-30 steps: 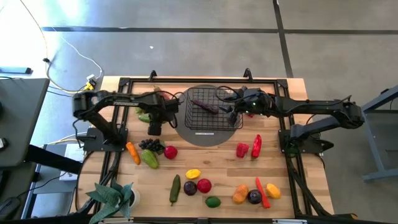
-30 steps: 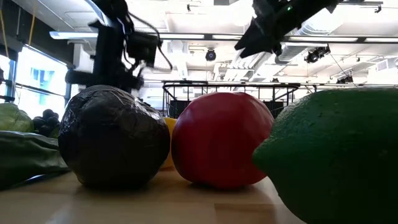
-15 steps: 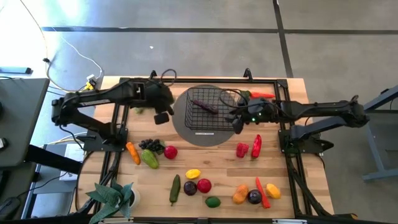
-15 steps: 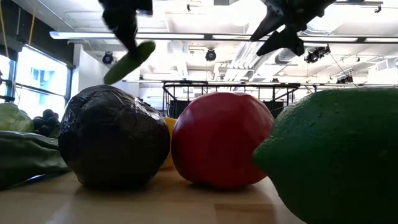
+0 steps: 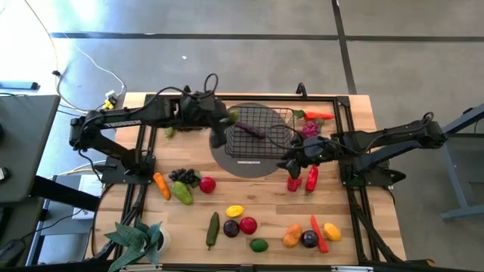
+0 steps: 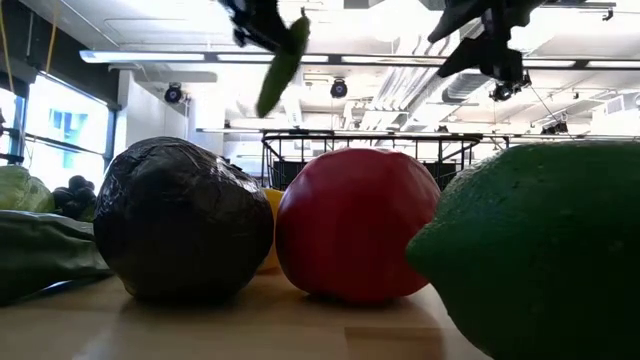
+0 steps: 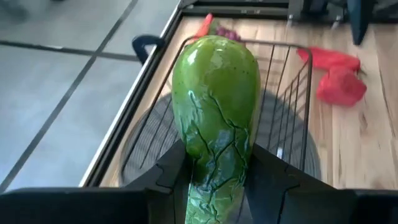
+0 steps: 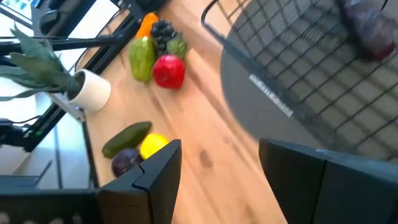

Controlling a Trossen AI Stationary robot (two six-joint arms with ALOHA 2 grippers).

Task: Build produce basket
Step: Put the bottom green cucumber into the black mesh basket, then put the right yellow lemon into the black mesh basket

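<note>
Left gripper (image 5: 225,123) clamped on a green cucumber-like vegetable (image 7: 215,118); in the left wrist view the two dark fingers (image 7: 272,180) press its lower sides. In the high view the gripper sits at upper centre of the frame, at the left rim of the basket (image 5: 282,115), which stands on a round grey mat (image 5: 220,156).

Key relation: the basket lies immediately right of the left gripper in the high view, and straight ahead of it in the wrist view, open top facing up. The vegetable's long axis runs out from the fingers toward the basket interior. In the low view it hangs tilted, high in the upper centre of the frame, above the basket's wire rim behind the near fruit. One dark purple item (image 5: 250,129) is already inside.

Judgement: the drop calls for a short carry to the right until the vegetable is over the mesh floor, then release. The left arm is plainly the nearer one for this.

Right gripper (image 5: 288,162): lower right of the mat in the high view, just left of a red pepper (image 5: 294,182). Fingers apart, nothing between them in the right wrist view. Remaining produce mostly scattered across the lower half of the table (image 5: 265,204), some close to the basket.
</note>
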